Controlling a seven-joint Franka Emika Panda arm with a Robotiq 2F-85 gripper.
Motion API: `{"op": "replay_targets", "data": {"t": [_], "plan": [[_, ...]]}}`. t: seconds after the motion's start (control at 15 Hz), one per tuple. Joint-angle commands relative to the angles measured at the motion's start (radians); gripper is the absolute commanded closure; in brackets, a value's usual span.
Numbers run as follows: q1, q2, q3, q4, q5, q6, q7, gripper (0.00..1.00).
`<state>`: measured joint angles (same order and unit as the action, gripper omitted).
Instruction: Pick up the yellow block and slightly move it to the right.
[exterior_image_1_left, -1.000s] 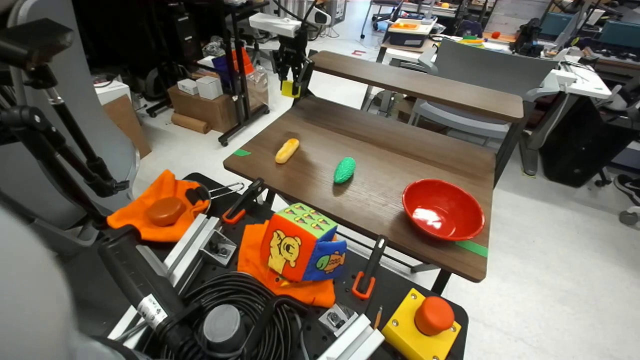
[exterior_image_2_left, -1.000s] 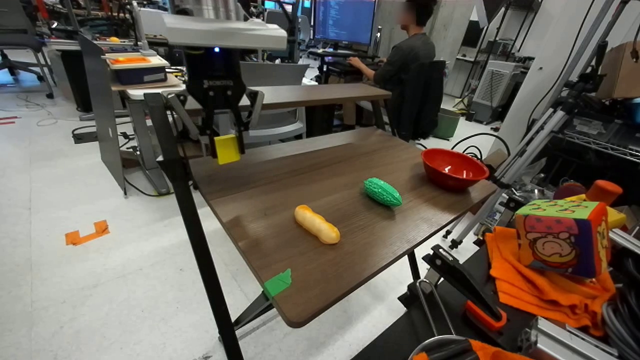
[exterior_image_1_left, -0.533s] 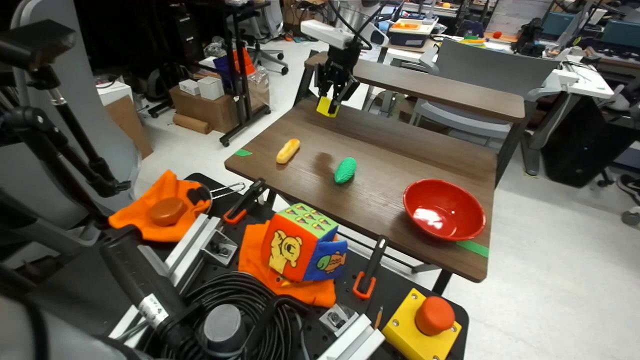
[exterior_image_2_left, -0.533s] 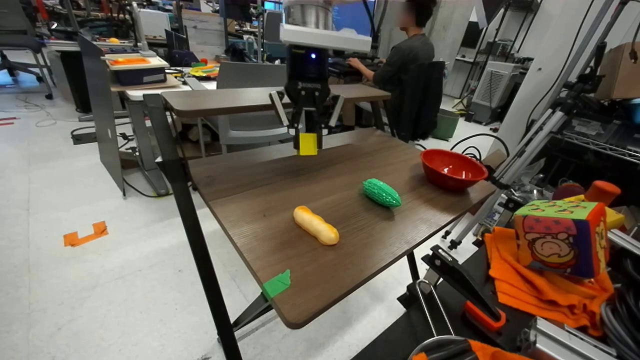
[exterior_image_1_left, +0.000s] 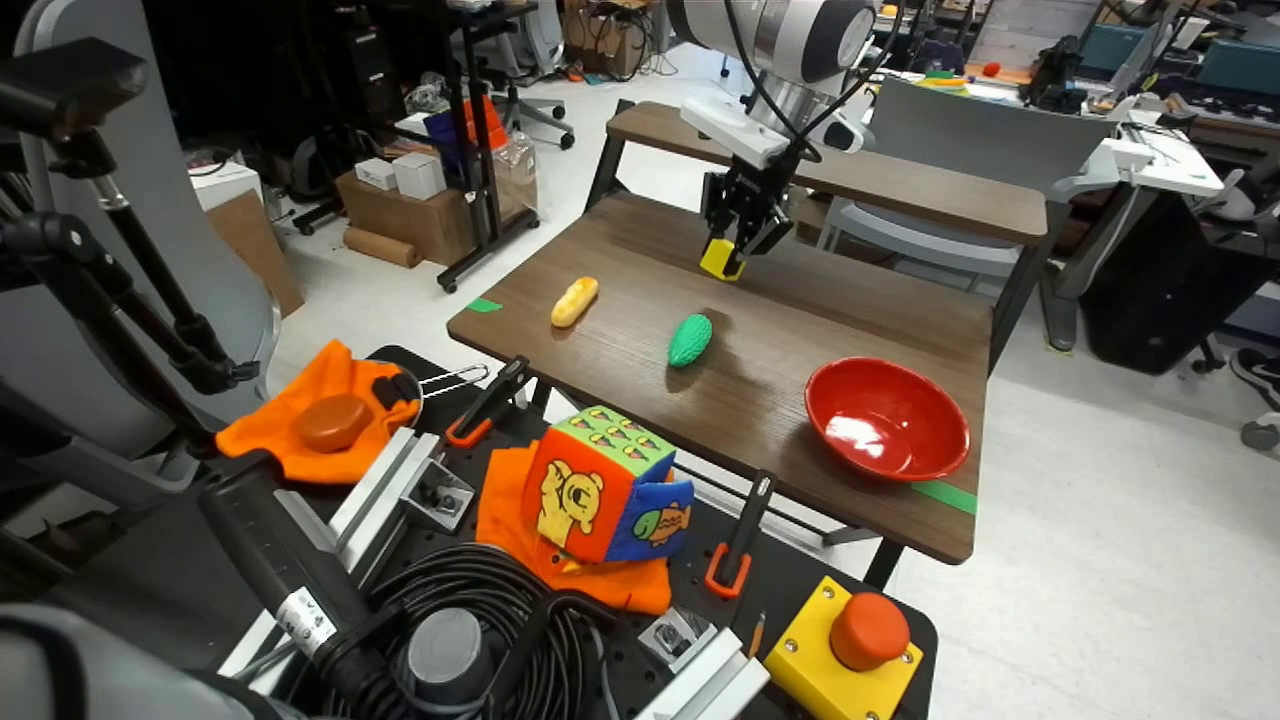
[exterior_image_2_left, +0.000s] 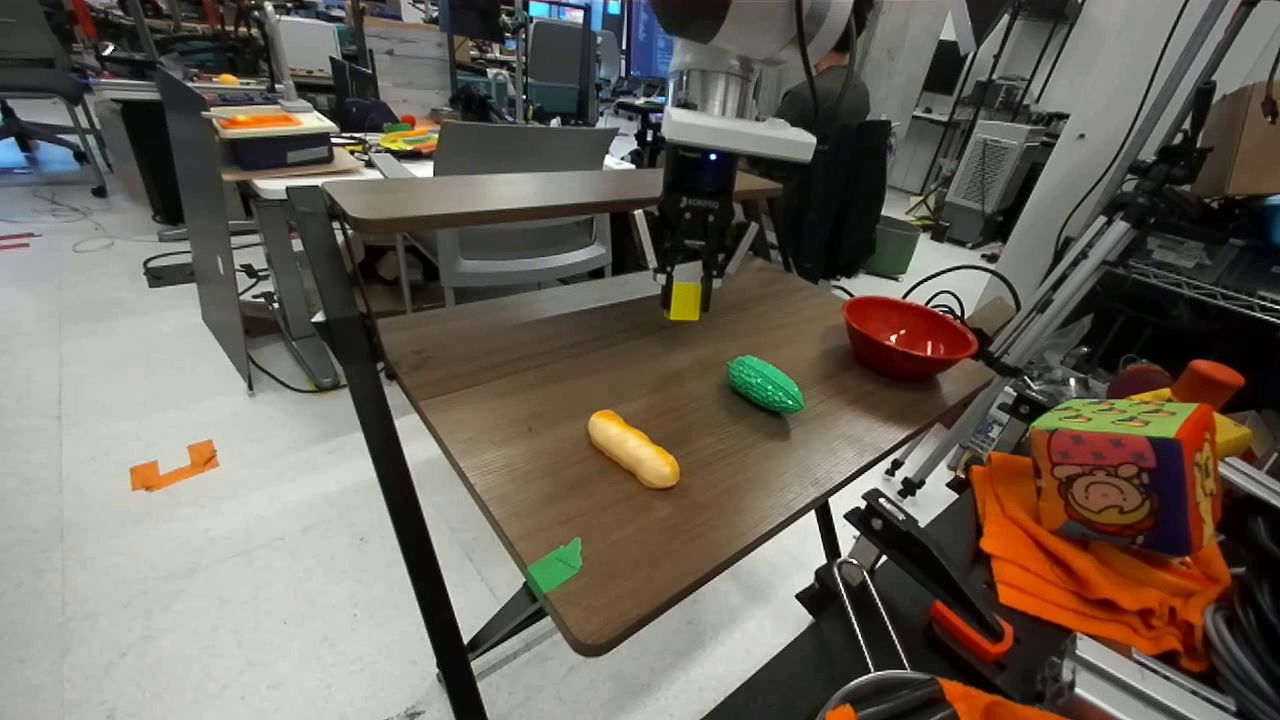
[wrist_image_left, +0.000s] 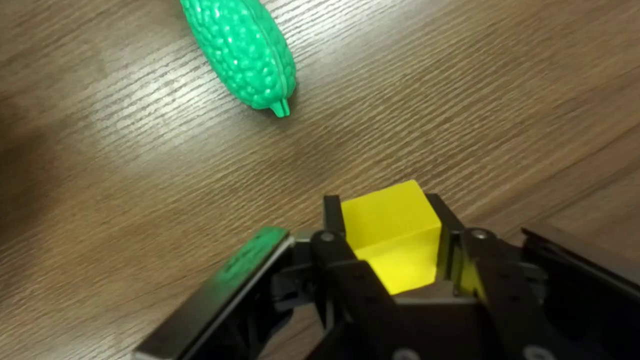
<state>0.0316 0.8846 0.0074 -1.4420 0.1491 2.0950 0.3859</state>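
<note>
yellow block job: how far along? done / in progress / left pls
Done: the yellow block is picked up, clamped in the gripper above the table. In hand: the carry; it has moved toward the red bowl in both exterior views over the last second. Left, probably: lowering and letting go, as it is still aloft.

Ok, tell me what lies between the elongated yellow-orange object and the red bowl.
The green oval object lies between the yellow-orange object and the red bowl; both exterior views show it. The gripper holds the yellow block off that line.
</note>
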Motion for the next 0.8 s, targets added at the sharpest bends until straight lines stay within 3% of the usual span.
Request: {"op": "replay_targets", "data": {"t": [0.0,0.67,0.73], "plan": [[0.037,-0.013,-0.027,-0.047,-0.019,0.1,-0.006,0.83],[0.112,0.062,-0.089,-0.028,-0.101,0.226,0.032,0.83],[0.114,0.067,-0.091,-0.027,-0.106,0.226,0.036,0.33]]}}
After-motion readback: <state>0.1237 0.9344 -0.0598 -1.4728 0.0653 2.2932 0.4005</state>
